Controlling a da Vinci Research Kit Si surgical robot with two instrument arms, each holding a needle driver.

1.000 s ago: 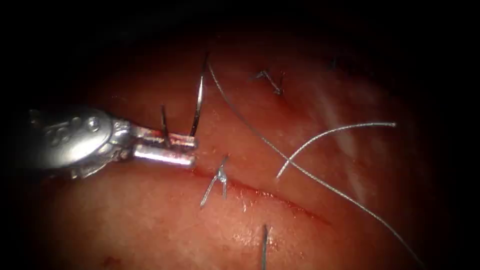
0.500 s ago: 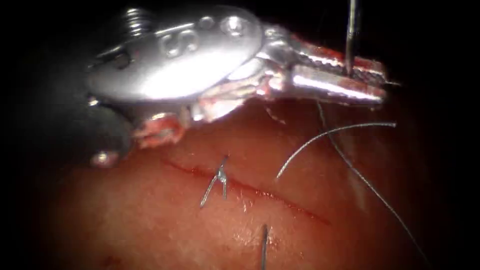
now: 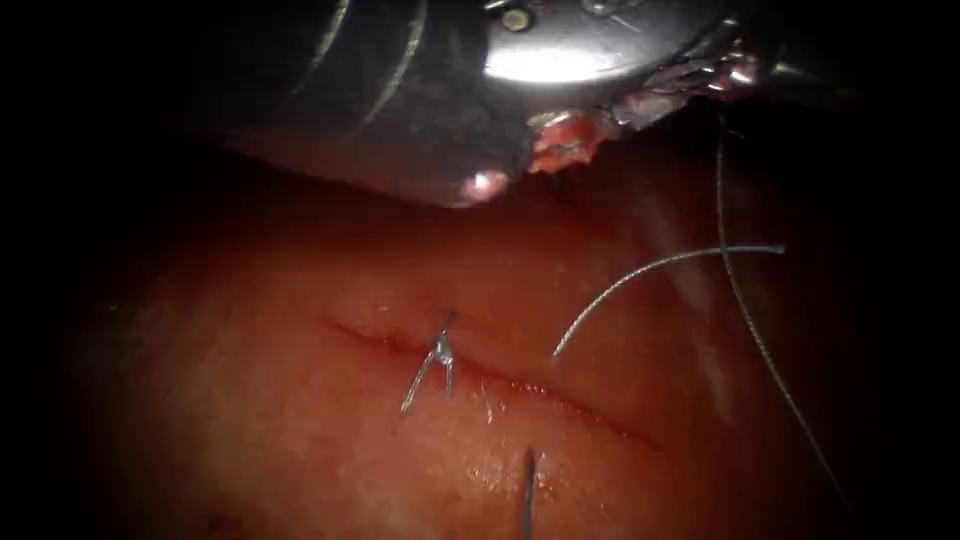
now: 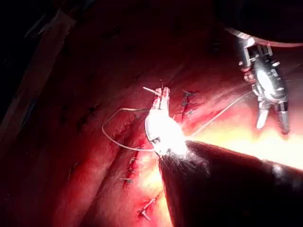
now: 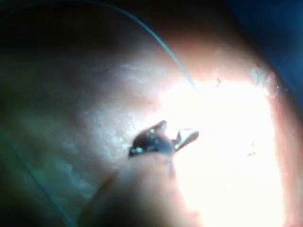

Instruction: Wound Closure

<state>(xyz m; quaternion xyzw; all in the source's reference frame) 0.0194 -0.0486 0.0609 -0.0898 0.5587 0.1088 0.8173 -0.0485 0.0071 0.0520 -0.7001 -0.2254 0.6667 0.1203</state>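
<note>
In the left wrist view we see the left tool [image 4: 162, 92] raised off the tissue [image 3: 300, 430], jaws clenched on the needle [image 4: 152, 90], a thin sliver crossing their tip; we cannot tell where along its curve. The needle is clear of the tissue. In the endoscope view its shaft [image 3: 400, 120] crowds the upper edge. The thread [image 3: 750, 320] drops from there along the right. The cut [image 3: 560, 395] lies unobstructed, with 1 knot [image 3: 440, 350] across it and a loose cut end [image 3: 650, 268] just right. The right tool [image 4: 272, 124] hovers well apart, jaws spread, holding nothing.
</note>
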